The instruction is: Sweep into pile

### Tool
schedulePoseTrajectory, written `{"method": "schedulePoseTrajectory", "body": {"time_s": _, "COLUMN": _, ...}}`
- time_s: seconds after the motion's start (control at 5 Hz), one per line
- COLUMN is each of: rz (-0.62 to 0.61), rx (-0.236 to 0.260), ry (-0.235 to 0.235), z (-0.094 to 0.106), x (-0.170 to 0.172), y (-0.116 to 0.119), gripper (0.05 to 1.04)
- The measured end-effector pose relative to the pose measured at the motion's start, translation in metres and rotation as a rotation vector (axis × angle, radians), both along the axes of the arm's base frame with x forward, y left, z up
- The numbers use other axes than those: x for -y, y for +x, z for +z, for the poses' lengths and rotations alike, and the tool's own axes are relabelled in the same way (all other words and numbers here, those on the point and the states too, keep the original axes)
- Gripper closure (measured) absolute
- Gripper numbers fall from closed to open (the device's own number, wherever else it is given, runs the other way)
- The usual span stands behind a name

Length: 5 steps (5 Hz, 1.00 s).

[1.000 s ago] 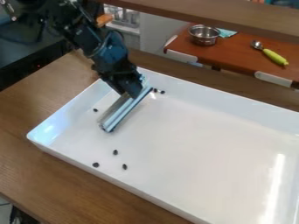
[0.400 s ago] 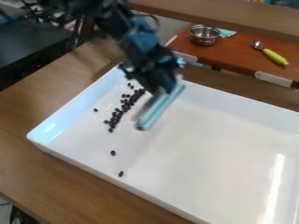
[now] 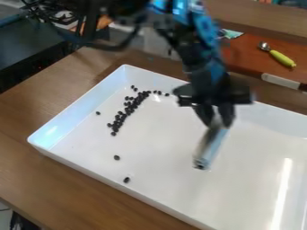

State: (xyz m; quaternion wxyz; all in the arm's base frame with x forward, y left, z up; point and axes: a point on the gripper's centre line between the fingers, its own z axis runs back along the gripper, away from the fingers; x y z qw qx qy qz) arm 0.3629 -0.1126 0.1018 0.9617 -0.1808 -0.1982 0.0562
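Swung away from the dark beans (image 3: 128,109) strung raggedly inside the white tray (image 3: 75,104), my gripper (image 3: 217,123) clasps the sweeper (image 3: 210,147) by its upper end, best for nudging what should be light, hard and quick to roll.

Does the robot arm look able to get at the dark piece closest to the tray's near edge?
Probably yes: the gripper holds the tool over the tray, and nothing visible stands between tool and dark piece.
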Motion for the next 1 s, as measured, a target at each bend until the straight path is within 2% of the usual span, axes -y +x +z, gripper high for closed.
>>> {"method": "schedulePoseTrajectory", "body": {"time_s": 0.2, "rz": -0.009, "rx": -0.023, "ry": 0.008, "z": -0.008, "x": 0.052, "y": 0.006, "gripper": 0.743}}
{"method": "schedulePoseTrajectory", "body": {"time_s": 0.4, "rz": 0.02, "rx": -0.054, "ry": 0.072, "z": -0.023, "x": 0.083, "y": 0.013, "gripper": 0.702}}
{"method": "schedulePoseTrajectory", "body": {"time_s": 0.6, "rz": 0.034, "rx": -0.064, "ry": 0.149, "z": -0.036, "x": 0.082, "y": 0.022, "gripper": 0.403}}
{"method": "schedulePoseTrajectory", "body": {"time_s": 0.8, "rz": 0.028, "rx": -0.064, "ry": 0.161, "z": -0.039, "x": 0.081, "y": 0.023, "gripper": 0.127}}
{"method": "schedulePoseTrajectory", "body": {"time_s": 1.0, "rz": 0.034, "rx": -0.104, "ry": 0.126, "z": -0.031, "x": 0.083, "y": 0.022, "gripper": 0.081}}
